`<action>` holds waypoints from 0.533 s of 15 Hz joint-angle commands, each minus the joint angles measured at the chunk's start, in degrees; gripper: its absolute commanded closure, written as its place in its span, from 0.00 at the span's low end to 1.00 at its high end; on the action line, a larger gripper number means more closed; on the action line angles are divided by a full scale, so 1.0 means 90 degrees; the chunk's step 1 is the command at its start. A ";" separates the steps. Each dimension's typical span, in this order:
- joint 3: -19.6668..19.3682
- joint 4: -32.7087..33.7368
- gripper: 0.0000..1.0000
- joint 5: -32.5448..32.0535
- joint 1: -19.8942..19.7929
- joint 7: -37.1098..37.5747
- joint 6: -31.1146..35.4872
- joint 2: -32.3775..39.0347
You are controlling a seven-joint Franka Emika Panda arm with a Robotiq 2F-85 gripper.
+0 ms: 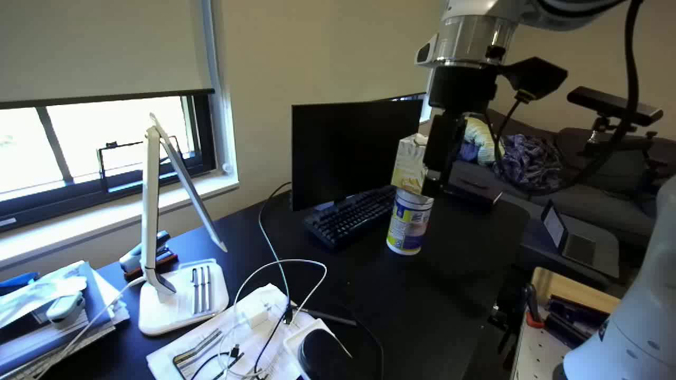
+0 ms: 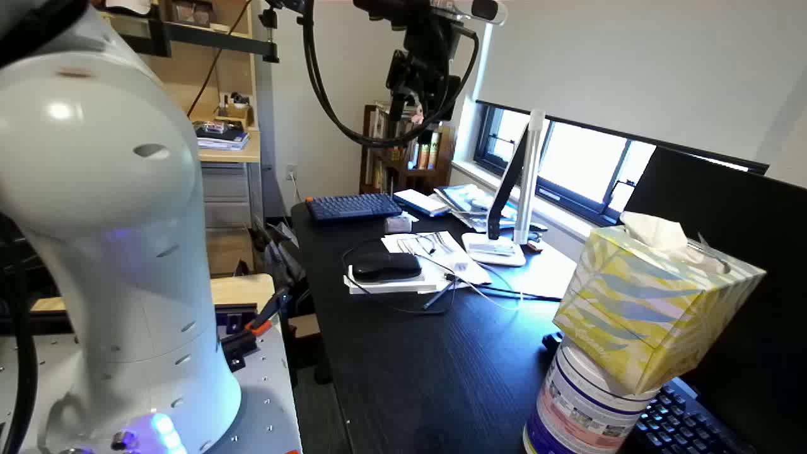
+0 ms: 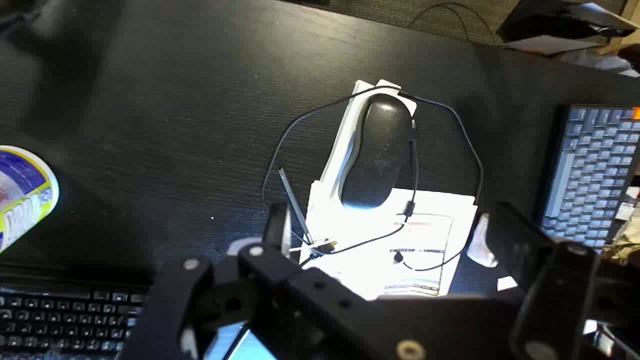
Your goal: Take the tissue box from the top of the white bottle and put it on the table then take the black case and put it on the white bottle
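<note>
The tissue box [image 1: 407, 164], cream with a yellow-green pattern, rests tilted on top of the white bottle [image 1: 407, 227] in both exterior views; the box [image 2: 637, 302] is out of the wrist view. The bottle [image 2: 586, 403] stands on the black table [image 2: 429, 359]; its lower part shows at the left of the wrist view [image 3: 22, 195]. The black case [image 3: 380, 150] lies on a white box [image 2: 391, 287] over papers, and also shows in both exterior views [image 1: 330, 354] [image 2: 386, 266]. My gripper [image 3: 390, 235] is open and empty, high above the table, apart from box and case.
A black keyboard [image 1: 351, 216] and monitor [image 1: 354, 153] stand behind the bottle. A white desk lamp [image 1: 150, 211] stands near the papers [image 3: 425, 235]. Cables [image 3: 280, 140] loop around the case. A grey-blue keyboard [image 2: 353, 207] lies at the table's end.
</note>
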 commanded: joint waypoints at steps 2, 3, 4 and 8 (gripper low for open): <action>0.0065 0.0014 0.00 0.0038 -0.0081 -0.0037 -0.0026 -0.0002; 0.0065 0.0014 0.00 0.0038 -0.0081 -0.0037 -0.0026 -0.0002; 0.0065 0.0014 0.00 0.0038 -0.0081 -0.0037 -0.0026 -0.0002; -0.0085 0.0196 0.00 -0.0017 -0.0346 0.0060 0.0208 0.0232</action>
